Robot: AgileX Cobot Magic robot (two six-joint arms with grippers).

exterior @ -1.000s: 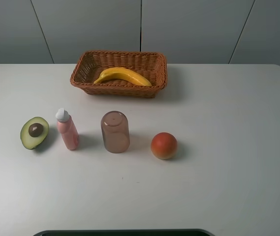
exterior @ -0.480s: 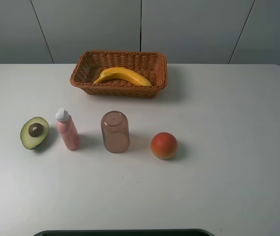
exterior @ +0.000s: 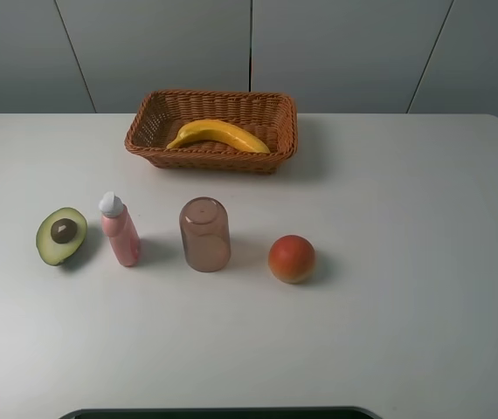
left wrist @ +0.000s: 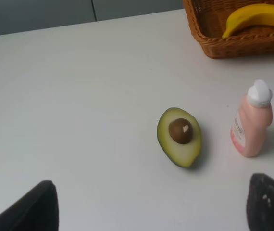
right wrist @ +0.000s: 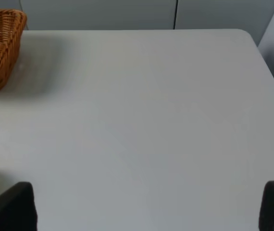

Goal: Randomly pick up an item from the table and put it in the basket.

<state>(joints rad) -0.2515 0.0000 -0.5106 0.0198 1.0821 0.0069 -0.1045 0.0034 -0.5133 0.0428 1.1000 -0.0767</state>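
Note:
The yellow banana (exterior: pixel 218 134) lies inside the brown wicker basket (exterior: pixel 286 122) at the back middle of the white table (exterior: pixel 406 218). Neither gripper shows in the exterior high view. In the left wrist view my left gripper (left wrist: pixel 154 202) is open and empty, its dark fingertips (left wrist: pixel 41 207) wide apart, well back from the basket (left wrist: pixel 233 48) and the banana (left wrist: pixel 257 14). In the right wrist view my right gripper (right wrist: pixel 146 202) is open and empty over bare table, with the basket's corner (right wrist: pixel 2 48) and the edge of the red-orange fruit in sight.
A halved green avocado (exterior: pixel 61 235), a pink bottle (exterior: pixel 121 231), an upturned brownish cup (exterior: pixel 204 234) and a round red-orange fruit (exterior: pixel 292 258) stand in a row in front of the basket. The avocado (left wrist: pixel 179 137) and bottle (left wrist: pixel 251 122) lie nearest my left gripper.

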